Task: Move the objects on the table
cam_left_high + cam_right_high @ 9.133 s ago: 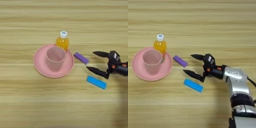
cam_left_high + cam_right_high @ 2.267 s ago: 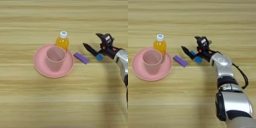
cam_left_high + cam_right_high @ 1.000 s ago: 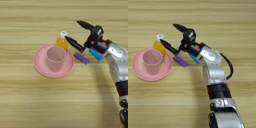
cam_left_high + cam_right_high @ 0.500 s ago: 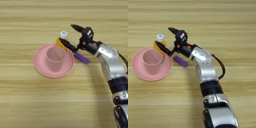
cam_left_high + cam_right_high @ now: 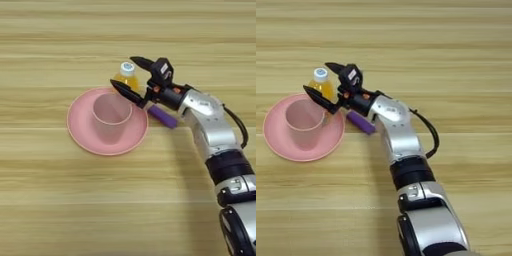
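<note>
Wooden planks with long stripes of grain running left to right make up the table (image 5: 60,210), and it fills everything I can see from up here.

Near the middle of it stands the orange-juice bottle (image 5: 127,76), upright, white cap on top, so its long axis points straight up. It sits just behind the far right rim of a pink plate (image 5: 80,131), close enough that I cannot tell whether the two touch. A pink cup (image 5: 111,116) stands upright on the plate, mouth open to the ceiling.

Just to the right of the plate lies the purple bar (image 5: 360,122), flat on the wood. Its long axis runs on a slant, the far end towards the plate and bottle, the near end angled towards the right and the table's front edge. The arm covers part of it. The blue bar does not show in either view.

Over all this reaches the right gripper (image 5: 132,76), its two black fingers spread wide apart. One finger (image 5: 142,63) passes behind the bottle's cap; the other (image 5: 125,91) crosses in front of the bottle's body, over the plate's rim by the cup. The bottle sits between them, and neither finger looks pressed against it. The silver forearm (image 5: 396,127) runs back towards the table's front right corner.
</note>
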